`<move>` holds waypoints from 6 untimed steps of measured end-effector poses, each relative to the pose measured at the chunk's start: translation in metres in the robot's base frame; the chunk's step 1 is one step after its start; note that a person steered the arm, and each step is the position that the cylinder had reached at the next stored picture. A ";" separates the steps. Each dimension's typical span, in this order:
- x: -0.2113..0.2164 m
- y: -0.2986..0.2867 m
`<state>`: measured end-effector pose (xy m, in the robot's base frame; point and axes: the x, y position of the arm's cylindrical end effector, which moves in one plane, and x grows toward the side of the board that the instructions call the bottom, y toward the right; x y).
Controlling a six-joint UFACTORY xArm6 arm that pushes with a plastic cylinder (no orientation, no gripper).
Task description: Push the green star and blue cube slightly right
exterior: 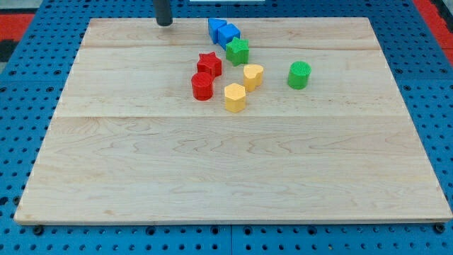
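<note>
The green star (238,51) sits near the view's top centre of the wooden board (233,163). The blue cube (228,34) lies just above and left of it, touching it, with another blue block (215,27) of unclear shape against the cube's left side. My tip (164,22) is at the board's top edge, well to the left of the blue blocks and touching none of them.
A red star (209,64) and a red cylinder (202,86) lie below-left of the green star. Two yellow blocks (253,76) (235,98) lie below it. A green cylinder (299,74) stands to the right.
</note>
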<state>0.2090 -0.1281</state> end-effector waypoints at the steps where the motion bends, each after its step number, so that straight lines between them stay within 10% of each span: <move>1: 0.014 0.000; 6: 0.069 0.137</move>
